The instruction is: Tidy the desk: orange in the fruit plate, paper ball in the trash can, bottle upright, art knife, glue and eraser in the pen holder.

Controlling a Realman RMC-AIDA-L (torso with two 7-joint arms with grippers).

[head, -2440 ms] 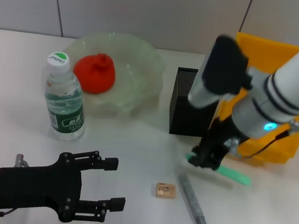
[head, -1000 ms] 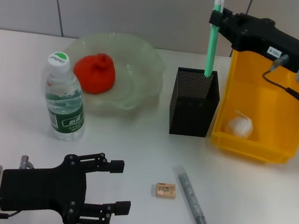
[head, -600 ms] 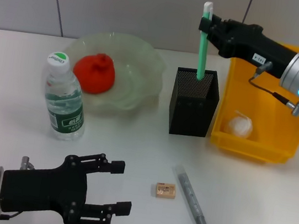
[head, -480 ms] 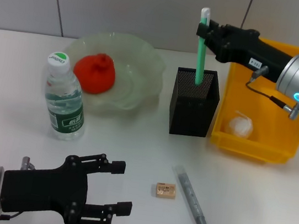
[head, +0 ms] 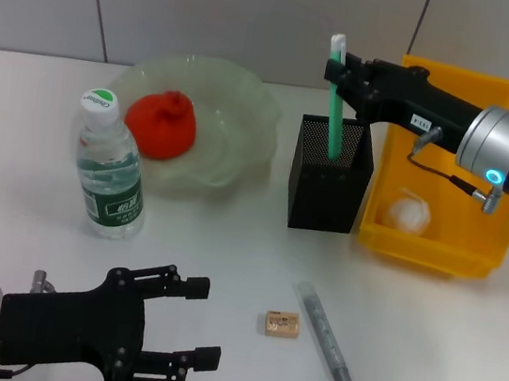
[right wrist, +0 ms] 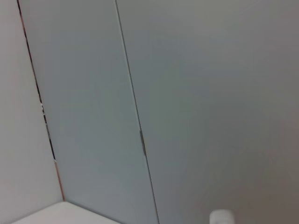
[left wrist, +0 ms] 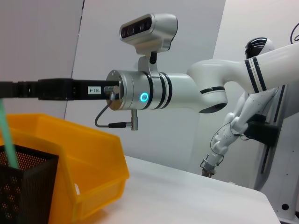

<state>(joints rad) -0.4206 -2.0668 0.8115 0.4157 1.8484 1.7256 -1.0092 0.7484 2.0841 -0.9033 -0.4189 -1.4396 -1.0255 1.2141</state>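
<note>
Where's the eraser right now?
In the head view the eraser lies on the table near the front, in the middle, just left of the grey art knife and in front of the black pen holder.

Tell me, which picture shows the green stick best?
The head view. There the whole green stick shows, held by the right claw with its lower end inside the black pen holder. The left wrist view catches only a sliver of it, and the right wrist view maybe just its white tip.
</note>
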